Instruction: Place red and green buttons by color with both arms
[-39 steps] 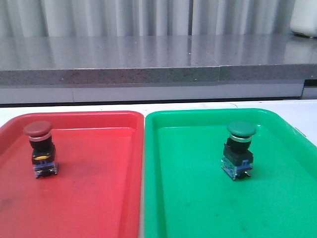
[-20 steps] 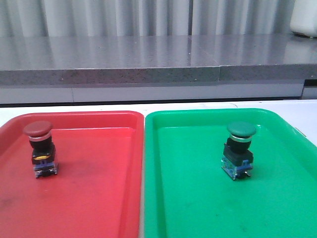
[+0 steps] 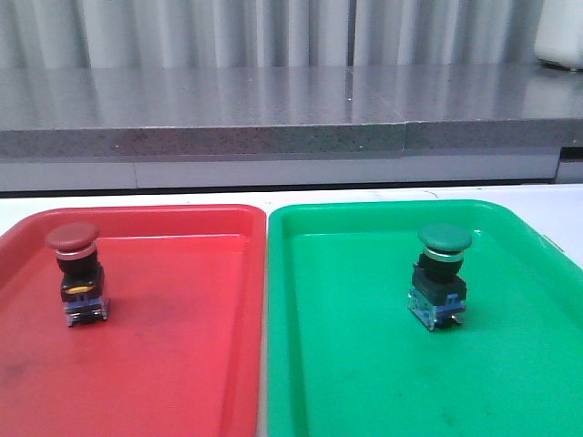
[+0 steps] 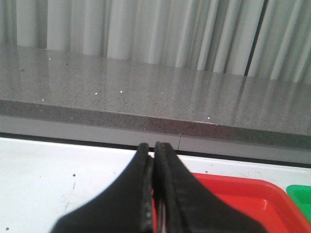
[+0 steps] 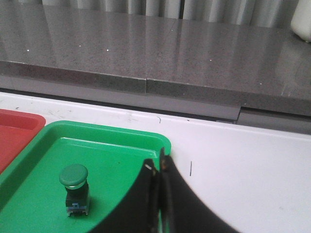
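The red button point(image 3: 75, 271), with dull red cap, black body and yellow band, stands upright at the left of the red tray point(image 3: 182, 364). The green button point(image 3: 442, 276), with green cap and blue base, stands upright in the green tray point(image 3: 364, 382); it also shows in the right wrist view point(image 5: 74, 188). Neither arm shows in the front view. My left gripper point(image 4: 153, 146) is shut and empty, high up and well short of the red tray's far left corner point(image 4: 243, 194). My right gripper point(image 5: 158, 162) is shut and empty, high up and well short of the green tray's far right corner point(image 5: 121, 141), apart from the green button.
A grey stone ledge point(image 3: 291, 109) runs along the back, behind the white table point(image 5: 243, 170). The two trays sit side by side, touching. A white object point(image 3: 560, 36) stands on the ledge at the far right.
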Robot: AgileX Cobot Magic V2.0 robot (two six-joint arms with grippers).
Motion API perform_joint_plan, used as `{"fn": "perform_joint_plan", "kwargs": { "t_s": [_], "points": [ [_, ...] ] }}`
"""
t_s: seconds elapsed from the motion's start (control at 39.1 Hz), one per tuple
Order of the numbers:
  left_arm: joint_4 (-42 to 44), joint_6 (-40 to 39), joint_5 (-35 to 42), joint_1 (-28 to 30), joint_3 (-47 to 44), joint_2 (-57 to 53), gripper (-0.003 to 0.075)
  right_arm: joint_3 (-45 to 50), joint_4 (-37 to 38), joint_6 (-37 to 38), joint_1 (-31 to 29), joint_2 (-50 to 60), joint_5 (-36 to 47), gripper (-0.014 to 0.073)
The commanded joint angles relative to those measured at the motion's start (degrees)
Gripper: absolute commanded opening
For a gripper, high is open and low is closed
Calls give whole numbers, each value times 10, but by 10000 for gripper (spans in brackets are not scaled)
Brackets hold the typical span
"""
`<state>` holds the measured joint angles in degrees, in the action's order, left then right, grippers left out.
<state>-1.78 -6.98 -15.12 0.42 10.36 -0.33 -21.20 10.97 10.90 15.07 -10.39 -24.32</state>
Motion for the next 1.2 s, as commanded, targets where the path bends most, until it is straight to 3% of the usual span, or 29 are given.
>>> {"fn": "perform_joint_plan", "kwargs": {
  "t_s": [0.0,0.2,0.33,1.18],
  "points": [
    [4,-15,49,2,-10,-6,-20,-14,10,-1,-3,-5,44,-121],
    [4,-15,71,2,-80,-8,-20,-13,10,-1,-3,-5,42,-121],
    [4,-15,122,2,-122,-8,-20,-13,10,-1,-3,-5,42,-121],
    [4,-15,114,2,-120,-8,-20,-13,10,-1,-3,-5,42,-121]
  ]
}}
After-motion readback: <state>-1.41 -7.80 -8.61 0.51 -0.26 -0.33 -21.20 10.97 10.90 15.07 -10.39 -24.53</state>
